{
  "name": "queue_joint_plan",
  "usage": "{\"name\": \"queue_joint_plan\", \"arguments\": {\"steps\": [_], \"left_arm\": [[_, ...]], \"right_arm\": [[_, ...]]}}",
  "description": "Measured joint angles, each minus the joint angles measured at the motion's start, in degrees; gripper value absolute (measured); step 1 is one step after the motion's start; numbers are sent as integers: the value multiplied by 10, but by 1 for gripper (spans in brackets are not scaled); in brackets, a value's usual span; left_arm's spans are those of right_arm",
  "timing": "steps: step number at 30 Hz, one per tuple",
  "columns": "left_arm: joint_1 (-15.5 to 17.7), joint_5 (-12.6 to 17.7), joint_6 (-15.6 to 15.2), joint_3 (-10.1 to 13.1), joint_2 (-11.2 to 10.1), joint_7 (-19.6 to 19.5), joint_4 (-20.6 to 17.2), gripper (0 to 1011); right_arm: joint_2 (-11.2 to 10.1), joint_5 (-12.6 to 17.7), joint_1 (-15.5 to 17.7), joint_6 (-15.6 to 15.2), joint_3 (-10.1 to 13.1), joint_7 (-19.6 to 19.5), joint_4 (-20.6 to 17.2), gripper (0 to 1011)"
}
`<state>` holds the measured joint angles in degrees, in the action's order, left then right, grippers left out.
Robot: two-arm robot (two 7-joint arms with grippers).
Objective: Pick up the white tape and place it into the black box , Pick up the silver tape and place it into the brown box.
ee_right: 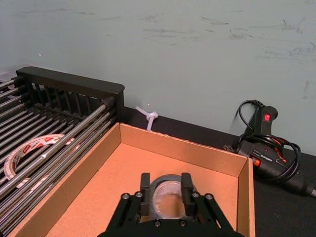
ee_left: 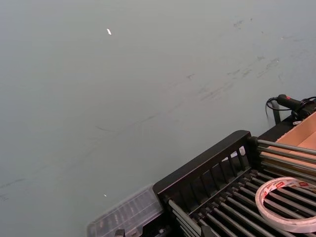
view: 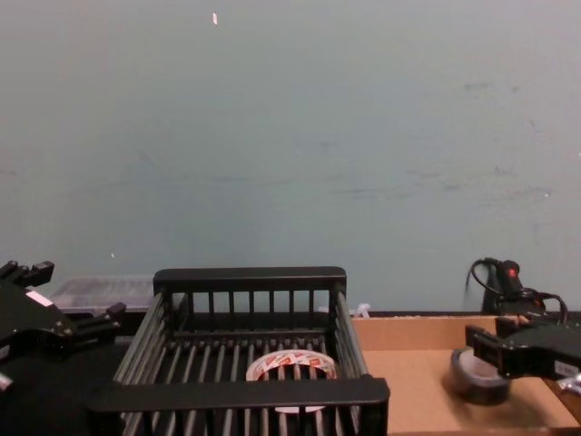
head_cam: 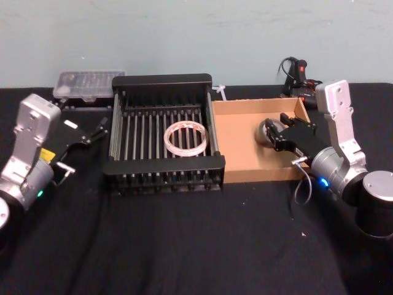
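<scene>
The white tape (head_cam: 185,137), red print on its ring face, lies flat on the slatted floor of the black box (head_cam: 161,81), so the first half of the job looks finished. In the brown box (head_cam: 245,173) beside it, the right gripper (head_cam: 274,136) reaches in over the near right wall with the silver tape (head_cam: 266,131) at its fingertips. The right wrist view shows its two fingers standing to either side of the roll's upper edge, set about as far apart as the roll is thick; whether they press on the roll or have just let go cannot be told. In the chest view the roll sits low against the cardboard floor, but whether it has come to rest cannot be told either. What remains is for the roll to be left on the floor of the brown box and the gripper to lift clear. The left gripper (head_cam: 92,132) hangs idle just left of the black box, its fingers spread with nothing between them. A clear plastic case (head_cam: 88,83) sits behind it, and a black corded tool (ee_right: 266,148) lies on the black cloth beyond the brown box. The gripper body hides the lower part of the silver tape, and its contact with the floor is not plainly visible.
</scene>
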<state>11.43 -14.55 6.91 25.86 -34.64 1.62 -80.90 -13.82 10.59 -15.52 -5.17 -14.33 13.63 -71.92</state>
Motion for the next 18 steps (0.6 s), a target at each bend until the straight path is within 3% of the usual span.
{"name": "queue_joint_plan", "arguments": {"steps": [18], "left_arm": [[0, 0, 0, 0, 0, 0, 0, 1001]], "right_arm": [[0, 0, 1, 0, 1, 0, -3, 922]]}}
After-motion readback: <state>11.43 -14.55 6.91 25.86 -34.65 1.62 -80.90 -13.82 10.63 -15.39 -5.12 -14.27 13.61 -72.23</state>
